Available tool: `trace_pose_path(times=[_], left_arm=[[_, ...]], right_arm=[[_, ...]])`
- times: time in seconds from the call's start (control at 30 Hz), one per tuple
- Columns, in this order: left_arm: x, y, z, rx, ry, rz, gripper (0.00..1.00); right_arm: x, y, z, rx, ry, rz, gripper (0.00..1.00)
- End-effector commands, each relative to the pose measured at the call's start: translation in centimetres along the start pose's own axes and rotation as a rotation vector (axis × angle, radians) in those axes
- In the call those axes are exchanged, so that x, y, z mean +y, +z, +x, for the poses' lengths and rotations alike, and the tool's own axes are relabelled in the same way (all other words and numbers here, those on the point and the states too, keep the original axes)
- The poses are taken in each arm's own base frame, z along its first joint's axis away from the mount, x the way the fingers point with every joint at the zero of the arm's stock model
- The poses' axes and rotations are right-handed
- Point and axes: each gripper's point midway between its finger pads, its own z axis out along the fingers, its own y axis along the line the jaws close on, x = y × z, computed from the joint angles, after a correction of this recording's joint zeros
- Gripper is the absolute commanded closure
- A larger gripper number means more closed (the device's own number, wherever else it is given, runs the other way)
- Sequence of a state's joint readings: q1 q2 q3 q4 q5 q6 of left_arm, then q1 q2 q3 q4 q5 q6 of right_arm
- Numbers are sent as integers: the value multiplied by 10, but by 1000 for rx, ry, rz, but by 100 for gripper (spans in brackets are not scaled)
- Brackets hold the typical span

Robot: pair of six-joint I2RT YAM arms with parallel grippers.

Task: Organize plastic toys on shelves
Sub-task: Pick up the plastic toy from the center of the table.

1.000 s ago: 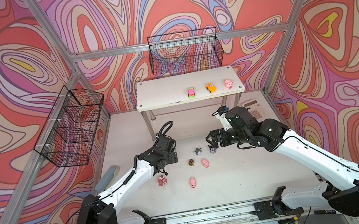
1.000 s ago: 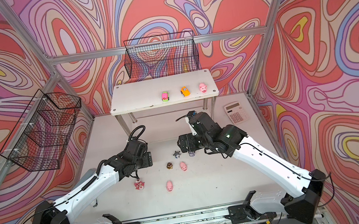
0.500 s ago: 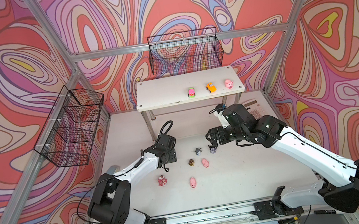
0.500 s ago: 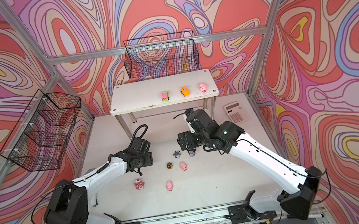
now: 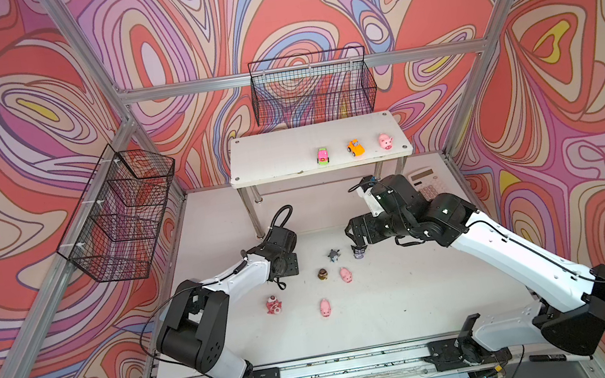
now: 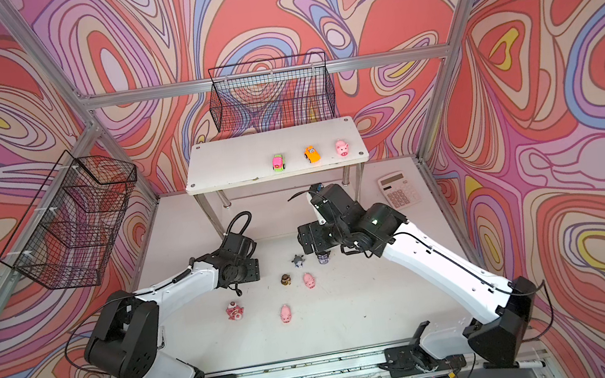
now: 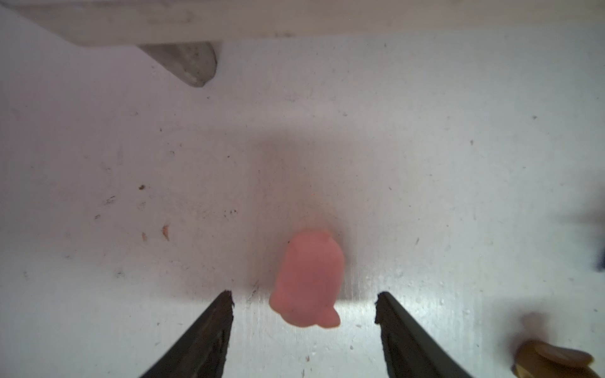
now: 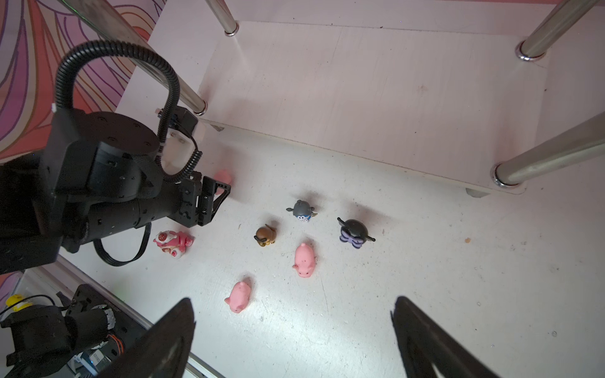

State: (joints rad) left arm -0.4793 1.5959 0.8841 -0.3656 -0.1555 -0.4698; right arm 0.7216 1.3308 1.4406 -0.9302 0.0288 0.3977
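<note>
My left gripper (image 7: 302, 294) is open low over the table, and a pink pig (image 7: 307, 281) lies partly between its fingertips (image 7: 226, 297), touching neither. In the right wrist view that pig (image 8: 224, 176) peeks out past the left gripper. My right gripper (image 5: 354, 235) hangs open above the dark horned figurine (image 5: 359, 251). Loose on the table are a grey figurine (image 5: 334, 254), a brown one (image 5: 322, 274), two pigs (image 5: 345, 274) (image 5: 325, 308) and a pink bear (image 5: 274, 305). The shelves (image 5: 276, 161) carry a pink-green car (image 5: 322, 155), an orange car (image 5: 355, 148) and a pig (image 5: 385, 141).
A calculator (image 5: 428, 183) lies behind the right arm. Black wire baskets hang on the back wall (image 5: 312, 91) and the left wall (image 5: 121, 213). A chrome shelf leg (image 5: 253, 213) stands just behind the left gripper. The lower shelf board (image 8: 393, 98) is bare.
The left arm's elbow has folded back toward its base while its gripper stays low near the same spot. The right arm has barely shifted.
</note>
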Motion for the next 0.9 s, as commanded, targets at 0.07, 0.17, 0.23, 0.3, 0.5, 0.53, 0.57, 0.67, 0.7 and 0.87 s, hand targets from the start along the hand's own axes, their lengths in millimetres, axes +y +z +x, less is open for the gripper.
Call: trace_pose_path(times=[0.07,0.17,0.23,0.3,0.5,0.53,0.57,0.67,0.7,0.87], left_arm=[[-5,4,-11,-7,9,11,29],[-5,7,-9,1,11,13,32],[-5,8,-7,7,8,13,34],[-4,9,-5,12,3,15,36],[-1,9,-2,12,-3,8,43],[-2,8,-3,11,-1,10,47],[-1,9,-3,12,-3,8,51],[-1,11,-1,22,-3,3,55],[-2,12,-2,22,-2,5,55],[-3,14,-2,23,-5,3,59]], right_arm=[[34,3,13,82,-29,-192,2],[41,10,24,130,-23,-239,2],[39,13,28,143,-17,-232,2],[38,14,30,153,-17,-228,2],[37,15,29,148,-17,-220,2],[37,15,28,147,-19,-220,2],[37,14,28,143,-19,-218,2],[35,13,28,143,-18,-205,2],[33,13,28,143,-18,-199,2],[31,10,28,139,-15,-190,2]])
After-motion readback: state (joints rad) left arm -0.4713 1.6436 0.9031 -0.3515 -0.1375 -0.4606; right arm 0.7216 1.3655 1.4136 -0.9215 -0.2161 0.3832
